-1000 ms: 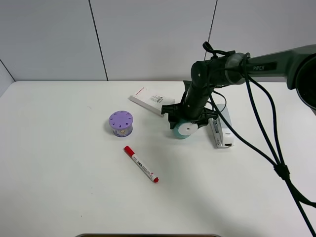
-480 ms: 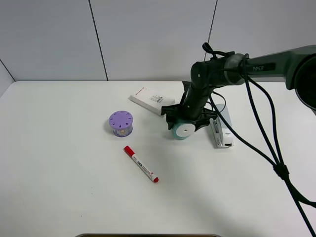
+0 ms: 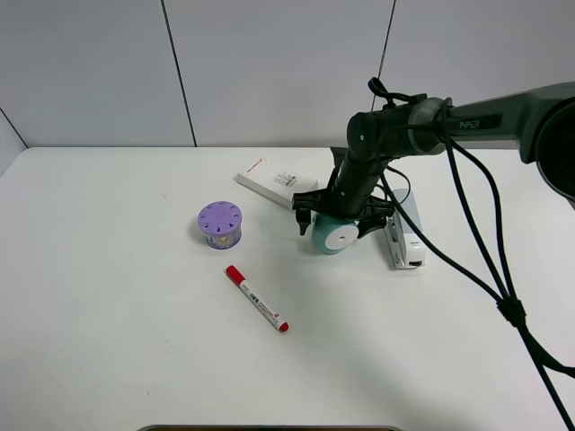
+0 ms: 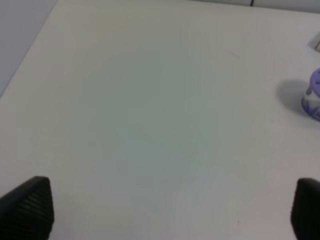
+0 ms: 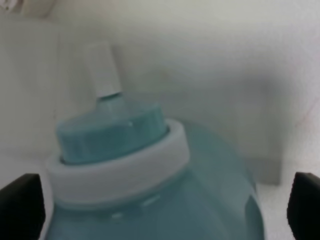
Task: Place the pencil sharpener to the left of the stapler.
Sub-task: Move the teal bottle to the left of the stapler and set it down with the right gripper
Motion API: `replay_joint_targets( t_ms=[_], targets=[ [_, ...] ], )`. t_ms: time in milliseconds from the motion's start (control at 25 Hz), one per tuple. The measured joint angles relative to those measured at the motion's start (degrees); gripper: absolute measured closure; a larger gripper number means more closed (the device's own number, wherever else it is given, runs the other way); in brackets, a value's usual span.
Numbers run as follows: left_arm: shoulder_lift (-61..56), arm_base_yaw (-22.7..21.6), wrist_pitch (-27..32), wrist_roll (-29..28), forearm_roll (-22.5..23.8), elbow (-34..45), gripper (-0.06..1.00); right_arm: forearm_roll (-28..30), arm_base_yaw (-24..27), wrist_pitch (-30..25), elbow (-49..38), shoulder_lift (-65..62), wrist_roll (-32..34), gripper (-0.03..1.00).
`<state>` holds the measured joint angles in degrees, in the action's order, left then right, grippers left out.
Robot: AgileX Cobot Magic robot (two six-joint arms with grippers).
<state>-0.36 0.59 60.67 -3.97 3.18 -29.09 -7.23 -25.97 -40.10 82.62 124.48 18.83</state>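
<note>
High camera overlooks the table [image 3: 108,359]; right wrist crowds pencil sharpener [image 5: 150,195].

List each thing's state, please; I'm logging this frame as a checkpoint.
pencil sharpener: resting on table, unclamped
stapler: closed, lying flat
red marker: capped, lying flat
purple container: upright
white box: lying flat
right gripper: open around the pencil sharpener
left gripper: open, empty

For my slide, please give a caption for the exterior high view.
Right gripper open around the pencil sharpener, which sits left of the stapler.
</note>
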Motion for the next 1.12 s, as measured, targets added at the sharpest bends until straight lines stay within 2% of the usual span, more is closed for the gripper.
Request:
replay_joint_targets(
  t_ms=[720, 1120],
  targets=[
    [0.0, 0.0, 0.0, 0.0, 0.0, 0.0, -0.01, 0.0, 0.0, -0.36, 0.04, -2.13, 0.0, -0.01],
    [0.0, 0.0, 0.0, 0.0, 0.0, 0.0, -0.01, 1.77, 0.0, -7.26, 0.18, -8.33, 0.49, -0.01]
  ],
)
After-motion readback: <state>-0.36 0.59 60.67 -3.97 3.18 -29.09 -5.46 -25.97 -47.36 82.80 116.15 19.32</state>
